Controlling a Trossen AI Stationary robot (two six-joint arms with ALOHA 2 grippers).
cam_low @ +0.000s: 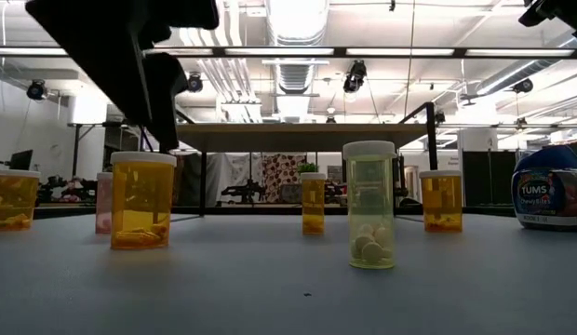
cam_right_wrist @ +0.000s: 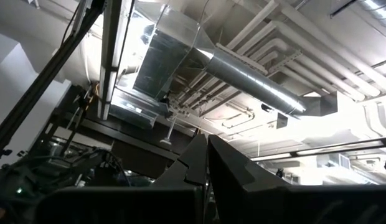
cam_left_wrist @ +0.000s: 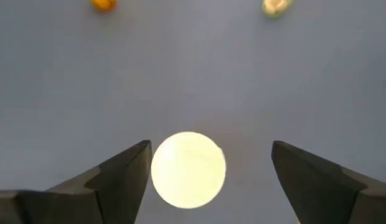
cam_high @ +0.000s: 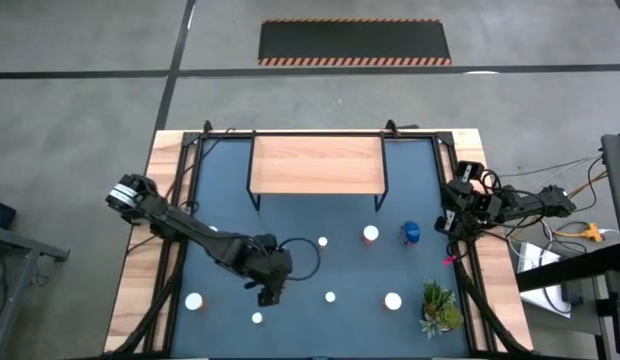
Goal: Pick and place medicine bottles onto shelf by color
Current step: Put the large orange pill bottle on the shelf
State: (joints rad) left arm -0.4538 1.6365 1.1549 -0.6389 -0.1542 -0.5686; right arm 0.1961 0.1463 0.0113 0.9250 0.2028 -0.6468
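The left end effector (cam_high: 268, 297) hangs over the dark mat of the worktop (cam_high: 140, 250), well in front of the shelf (cam_high: 316, 165) and towards its left end. Its fingers (cam_left_wrist: 121, 177) stand wide apart, pointing down, with the white cap of a medicine bottle (cam_left_wrist: 188, 168) between them — nearer one finger, touching neither as far as the wrist view shows.

The shelf sits at the back of the mat, its wooden top bare. The other medicine bottles all stand on the mat in front of it: one just off the shelf's front right leg (cam_high: 370, 234), with the blue bottle (cam_high: 411, 233) beside it, one nearer the shelf's middle (cam_high: 323, 241), and more further forward (cam_high: 393, 300). In the low view a pale bottle (cam_low: 370, 205) stands among orange ones (cam_low: 141, 200).

The right end effector (cam_high: 448, 225) waits off the shelf's right end, at the mat's edge — fingers pressed together.
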